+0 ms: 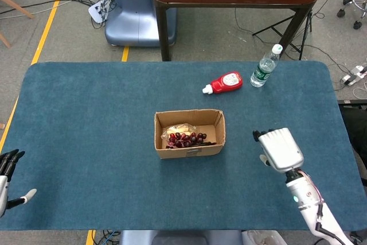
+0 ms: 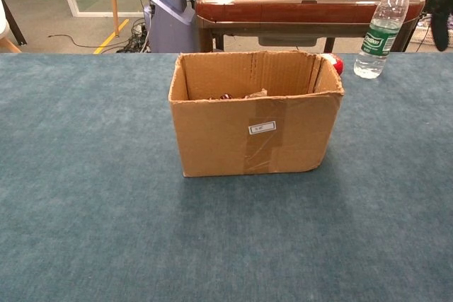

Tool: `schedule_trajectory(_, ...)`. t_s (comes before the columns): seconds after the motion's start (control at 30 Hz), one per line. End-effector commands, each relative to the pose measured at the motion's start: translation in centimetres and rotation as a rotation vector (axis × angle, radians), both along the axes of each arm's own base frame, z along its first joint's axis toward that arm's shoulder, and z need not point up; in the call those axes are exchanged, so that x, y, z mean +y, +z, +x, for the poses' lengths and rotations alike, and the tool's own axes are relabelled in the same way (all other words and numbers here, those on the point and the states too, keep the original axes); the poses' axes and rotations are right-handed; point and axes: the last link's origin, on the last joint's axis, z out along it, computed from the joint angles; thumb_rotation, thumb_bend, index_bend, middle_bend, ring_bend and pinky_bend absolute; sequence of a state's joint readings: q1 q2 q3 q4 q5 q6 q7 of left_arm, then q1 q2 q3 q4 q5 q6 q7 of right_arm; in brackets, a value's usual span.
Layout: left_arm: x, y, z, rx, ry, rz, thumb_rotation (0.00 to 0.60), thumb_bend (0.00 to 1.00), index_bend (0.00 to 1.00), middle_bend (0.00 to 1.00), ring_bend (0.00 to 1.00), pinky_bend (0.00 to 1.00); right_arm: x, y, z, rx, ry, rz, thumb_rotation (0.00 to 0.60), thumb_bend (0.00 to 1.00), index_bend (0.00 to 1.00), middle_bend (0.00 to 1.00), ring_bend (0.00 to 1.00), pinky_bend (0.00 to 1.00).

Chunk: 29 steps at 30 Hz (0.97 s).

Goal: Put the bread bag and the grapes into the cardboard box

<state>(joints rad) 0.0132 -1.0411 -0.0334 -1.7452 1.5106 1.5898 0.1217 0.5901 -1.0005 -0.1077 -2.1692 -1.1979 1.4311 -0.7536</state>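
Near edge, head view: the robot's black left hand [image 1: 8, 170] hangs off the table's left corner, fingers apart and holding nothing. The white-backed right hand [image 1: 280, 149] is raised over the blue-green carpeted table [image 1: 86, 119] to the right of the box; only its back shows, so whether its fingers are spread or curled cannot be told, though nothing is seen in it. In the chest view it appears only as a dark sliver at the right margin.

Centre: the open brown cardboard box [image 2: 255, 111] stands upright, well apart from both hands. Inside it, the bunch of dark red grapes [image 1: 186, 139] lies on the floor of the box, with the pale clear-wrapped bread bag [image 1: 179, 128] just behind and touching it. Both task items thus appear to be in the box, and the placing step reads as done. The next move probably calls only for drawing the right arm clear to rest, without brushing the box.

A small white sticker [image 2: 262, 128] on the box's front tape bears print too small to read.

Far side: a red squeeze bottle with a white cap [image 1: 223, 82] lies on its side, label illegible. Beside it stands a clear plastic water bottle [image 2: 382, 22] with a green-and-white label whose wording cannot be made out.
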Motion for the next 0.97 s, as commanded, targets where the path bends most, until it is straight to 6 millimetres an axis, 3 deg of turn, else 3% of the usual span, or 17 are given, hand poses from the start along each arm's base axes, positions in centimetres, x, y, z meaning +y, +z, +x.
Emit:
schedule_trajectory(0.03,0.1,-0.1,0.0,0.004,-0.019,0.01,0.6,0.0,0.13,0.12,0.09,0.31,1.5,0.6,-2.9,0.004,-0.025,-0.064,0.6,0.0,0.5,0.62,0.59,0.71)
schedule_trajectory(0.27,0.3,-0.1,-0.1,0.009,-0.072,0.025,0.6,0.0,0.14,0.12,0.09,0.31,3.5,0.9,-7.0,-0.074,0.005,-0.155,0.6,0.0,0.5,0.5,0.46,0.55)
schedule_trajectory(0.47,0.4,0.2,-0.4,-0.006,-0.069,0.042,0.6,0.0,0.14,0.12,0.09,0.31,5.0,2.3,-10.2,-0.168,-0.01,-0.279,0.6,0.0,0.5,0.49,0.45,0.53)
schedule_trajectory(0.7,0.5,-0.1,-0.3,0.014,-0.068,0.023,0.6,0.0,0.14,0.12,0.09,0.31,5.2,3.9,-10.5,-0.202,0.011,-0.311,0.6,0.0,0.5,0.49,0.45,0.53)
schedule_trajectory(0.97,0.9,-0.4,-0.7,0.011,-0.038,0.02,0.6,0.0,0.15,0.12,0.09,0.31,4.0,3.8,-11.1,-0.209,-0.03,-0.263,0.6,0.0,0.5,0.49,0.45,0.53)
